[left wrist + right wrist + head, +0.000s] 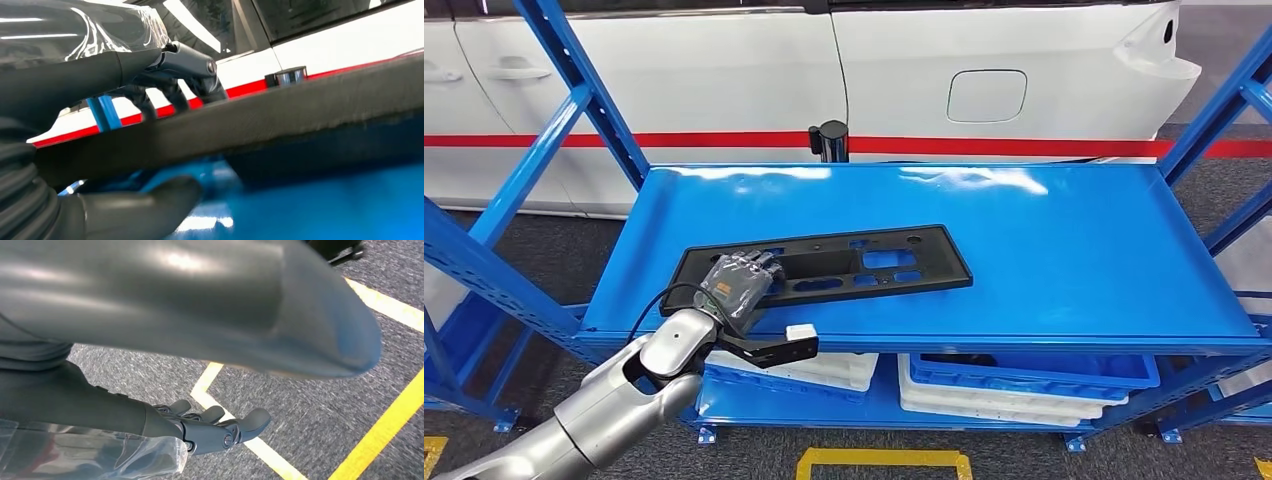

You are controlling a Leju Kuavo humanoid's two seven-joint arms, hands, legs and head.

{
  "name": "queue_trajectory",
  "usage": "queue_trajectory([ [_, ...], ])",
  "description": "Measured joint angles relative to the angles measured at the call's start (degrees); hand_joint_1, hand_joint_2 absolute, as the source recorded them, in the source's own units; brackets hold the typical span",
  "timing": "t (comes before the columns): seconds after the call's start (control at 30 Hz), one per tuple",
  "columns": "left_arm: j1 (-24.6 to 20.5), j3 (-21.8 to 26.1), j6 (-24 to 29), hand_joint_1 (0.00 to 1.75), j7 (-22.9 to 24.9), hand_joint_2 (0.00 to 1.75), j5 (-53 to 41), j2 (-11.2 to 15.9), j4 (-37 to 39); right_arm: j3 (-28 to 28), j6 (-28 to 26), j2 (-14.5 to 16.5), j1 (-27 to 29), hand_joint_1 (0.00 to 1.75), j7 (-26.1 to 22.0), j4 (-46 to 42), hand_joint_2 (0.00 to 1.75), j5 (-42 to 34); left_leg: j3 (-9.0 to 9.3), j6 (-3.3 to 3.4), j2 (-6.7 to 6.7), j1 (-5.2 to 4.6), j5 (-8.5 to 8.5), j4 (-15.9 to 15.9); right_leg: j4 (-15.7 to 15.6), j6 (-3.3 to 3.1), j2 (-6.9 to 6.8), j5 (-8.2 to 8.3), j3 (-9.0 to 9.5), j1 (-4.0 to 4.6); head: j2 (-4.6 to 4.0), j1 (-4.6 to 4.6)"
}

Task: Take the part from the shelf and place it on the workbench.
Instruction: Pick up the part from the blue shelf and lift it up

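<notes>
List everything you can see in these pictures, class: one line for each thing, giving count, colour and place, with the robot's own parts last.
Long flat black plastic part with cut-outs: one, black, on the top shelf, left of middle.
Blue metal shelf rack: one, blue, in front of the robot.
White plastic trays: a stack, white, on the lower shelf.
Blue plastic trays: at least two, blue, one on the white stack at the right, one under the white tray at the left.
White car body with a red barrier belt in front of it: one, white, behind the rack.
Short black post: one, black, behind the shelf.
Yellow floor lines: several, yellow, on grey carpet.
Left robot hand: one, dark, fingers over the part's near left edge, thumb below it.
Right robot hand: one, dark, hanging above the floor, holding nothing.
</notes>
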Motion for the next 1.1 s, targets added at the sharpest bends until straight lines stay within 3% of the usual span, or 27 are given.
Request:
queue_trajectory([
  [0.07,-0.35,-0.24,-0.21,1.75,-0.05,1.75,0.13,-0.18,0.17,0.00,-0.02,0.00,0.00,0.00,-0.04,0.00,0.00,-0.02,2.19,0.60,-0.01,-0.41,1.41,-4.88,-0.02,0.53,0.14,-0.15,0.11,0.16,0.00,0.03],
  [0.17,-0.63,-0.47,-0.55,1.75,-0.08,1.75,0.14,-0.45,0.25,0.00,-0.05,-0.01,0.03,0.00,-0.09,0.00,0.00,-0.09,2.73,1.57,-0.05,-0.65,1.56,-5.48,-0.07,1.51,0.13,-0.38,0.33,-0.02,0.00,0.14],
  [0.2,-0.73,-0.51,-0.64,1.75,-0.08,1.75,0.18,-0.58,0.26,0.00,-0.06,-0.01,0.01,0.00,-0.12,0.00,0.00,-0.11,3.00,1.97,0.00,-0.57,1.74,-5.70,0.94,1.75,0.07,-1.16,0.00,-0.11,0.00,0.20],
  [0.23,-0.78,-0.55,-0.71,1.75,-0.08,1.75,0.22,-0.69,0.29,0.00,-0.06,-0.01,0.00,0.00,-0.15,0.00,0.00,-0.12,3.24,2.30,0.08,-0.45,1.91,-5.92,3.20,1.93,0.01,-2.57,-0.97,-0.16,0.00,0.28],
  [0.3,-0.78,-0.67,-0.78,1.75,-0.10,1.75,0.28,-0.83,0.41,0.00,-0.06,-0.01,0.09,0.00,-0.17,0.00,0.00,-0.14,3.25,2.62,0.24,-0.47,1.98,-5.98,11.10,2.13,-0.07,-6.56,-4.62,-0.18,0.00,0.43],
  [0.37,-0.69,-0.79,-0.76,1.75,-0.12,1.75,0.33,-0.90,0.59,0.01,-0.07,-0.02,0.30,0.00,-0.17,0.01,0.00,-0.16,3.24,2.66,0.30,-0.56,1.98,-5.97,17.30,2.27,-0.07,-8.50,-7.62,-0.19,0.00,0.48],
  [0.4,-0.64,-0.83,-0.72,1.75,-0.12,1.75,0.39,-0.93,0.67,0.01,-0.08,-0.05,0.38,0.00,-0.17,0.02,0.00,-0.21,3.26,2.65,0.29,-0.59,1.98,-5.97,17.23,2.25,-0.07,-7.84,-7.61,-0.20,0.00,0.49],
  [0.43,-0.61,-0.85,-0.62,1.75,-0.12,1.75,0.51,-0.94,0.71,0.01,-0.09,-0.10,0.42,0.00,-0.17,0.02,0.00,-0.29,3.31,2.63,0.25,-0.59,1.97,-5.95,14.62,2.18,-0.08,-6.21,-6.35,-0.21,0.00,0.49],
  [0.5,-0.60,-0.85,-0.24,1.75,-0.11,1.75,0.98,-0.95,0.72,0.00,-0.13,-0.21,0.40,0.00,-0.20,0.01,0.00,-0.46,3.35,2.38,0.10,-0.70,1.89,-5.83,5.96,2.03,-0.11,-2.54,-1.94,-0.20,0.00,0.50],
  [0.57,-0.56,-0.77,0.37,1.75,-0.05,1.75,1.79,-0.96,0.60,0.00,-0.22,-0.26,0.41,0.00,-0.32,0.01,0.00,-0.58,3.28,1.85,-0.09,-0.94,1.80,-5.68,0.81,1.55,-0.10,-0.93,0.62,-0.10,0.00,0.42],
  [0.7,-0.20,-0.43,1.21,1.75,0.62,1.75,2.07,-0.94,-1.26,-0.01,-0.44,-0.31,0.63,0.00,-0.45,0.02,0.00,-1.01,2.54,0.65,-0.17,-0.62,1.10,-4.74,0.19,0.05,-0.20,-0.50,0.54,0.24,0.00,0.26],
  [0.77,-0.26,-0.19,1.63,1.75,1.50,1.75,0.66,-0.94,-3.19,-0.02,-0.58,-0.34,0.71,0.00,-0.51,0.02,0.00,-1.26,-0.06,0.22,-0.09,-0.43,-2.25,0.88,0.11,-0.45,-0.30,-0.29,0.35,0.12,0.00,0.10],
  [0.83,-0.46,-0.03,1.86,1.75,2.60,1.75,-1.84,-0.94,-5.93,-0.02,-0.84,-0.36,0.90,0.00,-0.61,0.02,0.00,-1.57,-4.12,-0.02,-0.06,-0.41,-6.28,9.82,0.14,-0.60,-0.33,-0.28,0.19,0.21,0.00,-0.02],
  [0.87,-0.62,0.01,1.73,1.75,3.13,1.75,-3.31,-0.94,-7.52,-0.02,-1.07,-0.36,1.03,0.00,-0.69,0.02,0.00,-1.77,-5.54,-0.05,-0.06,-0.41,-7.14,12.83,0.16,-0.61,-0.35,-0.29,0.16,0.24,0.00,-0.04],
  [0.9,-0.86,0.01,1.47,1.75,3.61,1.75,-4.73,-0.92,-9.17,-0.02,-1.36,-0.36,1.15,0.00,-0.80,0.02,0.00,-2.01,-5.90,0.00,-0.06,-0.41,-6.82,13.52,0.16,-0.61,-0.35,-0.32,0.19,0.26,0.00,-0.05],
  [0.93,-1.21,0.05,1.21,1.75,4.02,1.75,-6.05,-0.88,-10.91,-0.02,-1.74,-0.34,1.26,0.00,-0.95,0.02,0.00,-2.16,-5.00,0.14,-0.06,-0.41,-5.32,11.48,0.17,-0.59,-0.32,-0.35,0.24,0.26,0.00,-0.06],
  [1.03,-2.64,0.30,0.84,1.75,4.68,1.75,-8.70,-0.72,-16.32,-0.03,-2.71,-0.14,1.48,0.00,-1.30,0.02,0.00,-2.49,0.75,0.90,-0.07,-0.67,0.46,-1.37,0.24,-0.25,-0.24,-0.57,0.37,0.40,0.00,-0.10],
  [1.1,-3.34,0.47,1.00,1.75,4.74,1.75,-9.46,-0.68,-19.60,-0.04,-2.98,-0.02,1.61,0.00,-1.43,0.02,0.00,-2.69,2.25,1.27,-0.12,-1.01,1.33,-4.88,0.27,0.17,-0.26,-0.67,0.26,0.55,0.00,-0.05],
])
